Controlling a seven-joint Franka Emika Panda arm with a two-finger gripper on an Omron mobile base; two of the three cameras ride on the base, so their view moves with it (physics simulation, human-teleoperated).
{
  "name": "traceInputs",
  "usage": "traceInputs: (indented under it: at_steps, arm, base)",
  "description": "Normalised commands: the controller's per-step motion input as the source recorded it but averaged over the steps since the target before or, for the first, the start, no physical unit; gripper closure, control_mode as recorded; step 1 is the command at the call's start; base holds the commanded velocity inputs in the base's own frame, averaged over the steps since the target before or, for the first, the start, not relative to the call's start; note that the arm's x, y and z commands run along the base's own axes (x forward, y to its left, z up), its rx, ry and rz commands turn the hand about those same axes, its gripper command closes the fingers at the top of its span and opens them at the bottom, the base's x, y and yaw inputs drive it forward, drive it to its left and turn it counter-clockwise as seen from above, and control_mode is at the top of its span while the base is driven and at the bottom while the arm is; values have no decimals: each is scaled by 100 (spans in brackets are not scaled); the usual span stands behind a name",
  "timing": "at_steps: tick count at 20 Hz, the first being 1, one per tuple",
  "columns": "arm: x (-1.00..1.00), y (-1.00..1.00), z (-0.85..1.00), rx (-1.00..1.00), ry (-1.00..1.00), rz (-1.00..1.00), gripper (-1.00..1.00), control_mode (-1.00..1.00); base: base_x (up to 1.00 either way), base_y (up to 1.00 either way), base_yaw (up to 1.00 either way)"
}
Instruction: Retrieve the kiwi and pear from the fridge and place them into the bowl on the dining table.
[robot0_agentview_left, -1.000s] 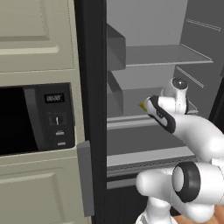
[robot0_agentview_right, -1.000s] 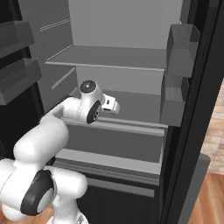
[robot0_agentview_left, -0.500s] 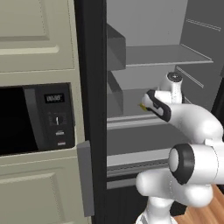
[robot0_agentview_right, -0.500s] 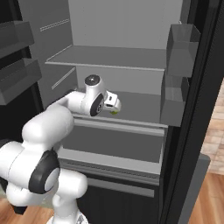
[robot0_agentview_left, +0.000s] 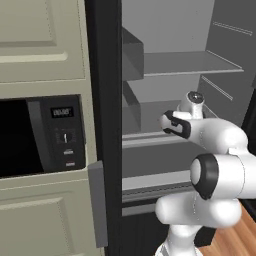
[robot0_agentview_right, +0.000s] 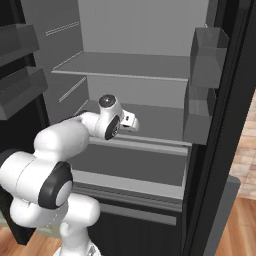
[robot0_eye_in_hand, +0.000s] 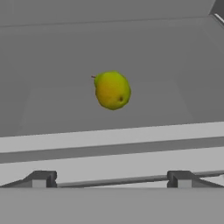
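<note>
Inside the open fridge (robot0_agentview_right: 150, 60), on the grey middle shelf (robot0_eye_in_hand: 166, 100), the pear (robot0_eye_in_hand: 112, 90) lies on its side, yellow with a green tinge, short stem end toward the upper left of the hand view. It sits back from the shelf's front edge, roughly mid-width, with bare shelf all around it and nothing touching it. Gripper (robot0_eye_in_hand: 109, 179) is wide open and empty: the two dark fingertips (robot0_eye_in_hand: 41, 178) stand far apart at the bottom of the hand view, short of the shelf's front lip, the pear ahead of them and between their lines. From the right base view the arm reaches in from lower left, the hand (robot0_agentview_right: 125, 121) level with that shelf's front edge, with the pear hidden behind the hand. Door bins (robot0_agentview_right: 207, 55) hang on the right door, more bins (robot0_agentview_right: 20, 65) on the left door. From the left base view the wrist (robot0_agentview_left: 175, 124) points into the shelf opening; a built-in black microwave (robot0_agentview_left: 35, 135) sits in pale cabinetry left of the fridge. Upper shelf (robot0_agentview_right: 130, 67) bare.
</note>
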Motion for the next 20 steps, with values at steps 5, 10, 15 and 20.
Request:
traceInputs:
  at_steps: [5, 10, 15, 20]
  arm:
    - [18, 0, 0, 0, 0, 0, -100, -100]
    - [19, 0, 0, 0, 0, 0, -100, -100]
    - [19, 0, -7, 0, 0, 0, -100, -100]
    - [23, 0, -9, 0, 0, 0, -100, -100]
  base:
    - [0, 0, 0]
    - [0, 0, 0]
    - [0, 0, 0]
    - [0, 0, 0]
